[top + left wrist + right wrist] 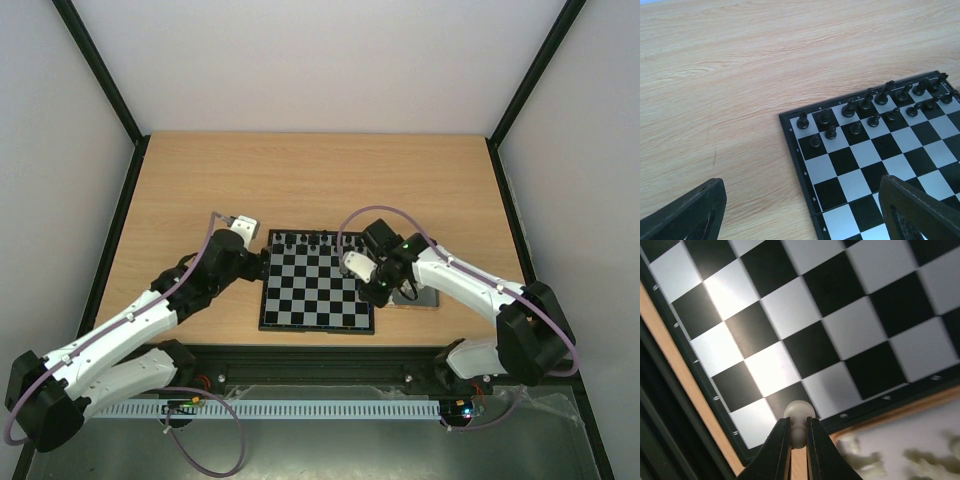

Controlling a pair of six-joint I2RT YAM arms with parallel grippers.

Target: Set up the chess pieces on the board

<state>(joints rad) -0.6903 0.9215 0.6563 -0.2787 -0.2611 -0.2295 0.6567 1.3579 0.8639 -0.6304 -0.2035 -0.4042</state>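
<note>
The board (316,290) lies at the table's middle front, with several black figures (305,240) along its far rows. My right gripper (368,283) hovers over the board's right edge, shut on a cream-white pawn (799,416); the wrist view shows it held above the board's near right corner (757,437). More cream-white pieces (860,455) lie on a pale tray at that view's bottom right. My left gripper (262,262) is open and empty at the board's left edge; its fingers (920,210) straddle the board's border (795,150).
The metal tray (420,297) sits just right of the board, mostly under my right arm. The black figures (867,107) fill the far two rows in the left wrist view. Bare wooden table (300,180) lies beyond the board.
</note>
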